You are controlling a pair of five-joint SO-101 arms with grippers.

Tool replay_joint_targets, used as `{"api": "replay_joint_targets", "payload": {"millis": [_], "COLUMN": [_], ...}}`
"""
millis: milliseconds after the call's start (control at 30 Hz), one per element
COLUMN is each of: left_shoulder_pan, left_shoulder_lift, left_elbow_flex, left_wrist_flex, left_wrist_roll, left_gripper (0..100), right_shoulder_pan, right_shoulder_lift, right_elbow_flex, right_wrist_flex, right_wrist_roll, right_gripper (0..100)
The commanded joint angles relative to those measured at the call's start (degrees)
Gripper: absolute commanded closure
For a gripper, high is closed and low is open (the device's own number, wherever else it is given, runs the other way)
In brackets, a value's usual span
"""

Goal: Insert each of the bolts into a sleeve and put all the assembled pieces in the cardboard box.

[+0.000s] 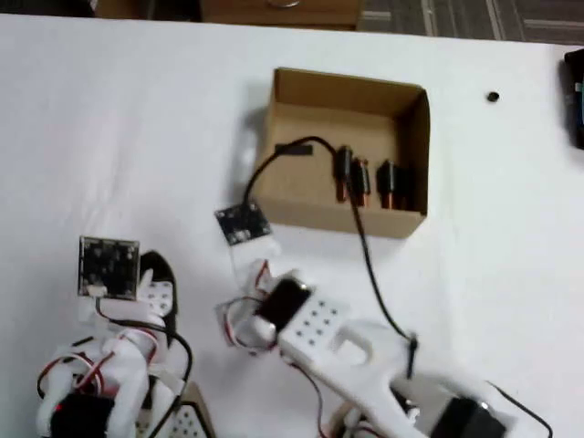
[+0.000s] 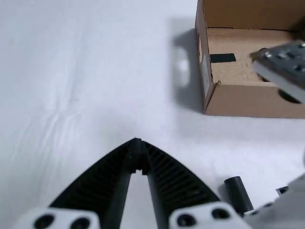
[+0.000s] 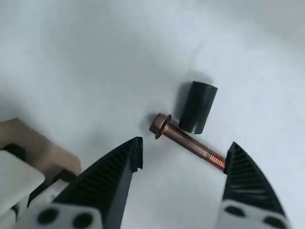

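Bolt [image 3: 188, 140] copper-brown, brighter at threaded end; sleeve [image 3: 198, 107] plain black; cardboard box [image 1: 310, 214] brown with black patch [image 2: 222, 57] inside; table [image 1: 137, 109] white; left gripper [image 2: 137, 145] and right gripper [image 3: 186, 143] black, ribbed, on white bodies.

It looks like a robotics lab: white table [image 1: 109, 119], arms [image 1: 365, 351] with bare wiring, carpet tiles [image 1: 456, 16] behind.
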Motion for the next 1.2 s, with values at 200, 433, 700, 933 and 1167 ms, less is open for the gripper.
{"api": "replay_joint_targets", "payload": {"millis": [200, 433, 700, 933, 1167], "left_shoulder_pan": [-0.5, -0.5, -0.5, -0.5, -0.5], "left_shoulder_lift": [-1.3, -1.3, -1.3, -1.3, -1.3], "left_elbow_flex": [-0.5, -0.5, -0.6, -0.7, -1.4], "left_wrist_flex": [0.1, 0.1, 0.1, 0.1, 0.2], "left_wrist_roll": [0.1, 0.1, 0.1, 0.1, 0.1], "left_gripper": [98, 98, 98, 98, 98], "right_shoulder_pan": [3.2, 3.3, 4.7, 8.0, 9.1], "right_shoulder_lift": [10.9, 15.9, 20.5, 25.7, 29.1], "right_elbow_flex": [-2.5, -2.6, -4.4, -6.5, -9.9], "right_wrist_flex": [-6.8, -11.8, -13.5, -12.6, -9.5], "right_wrist_roll": [0.0, 0.1, -0.2, 0.0, 0.1], "right_gripper": [73.0, 73.0, 73.0, 83.8, 97.1]}}
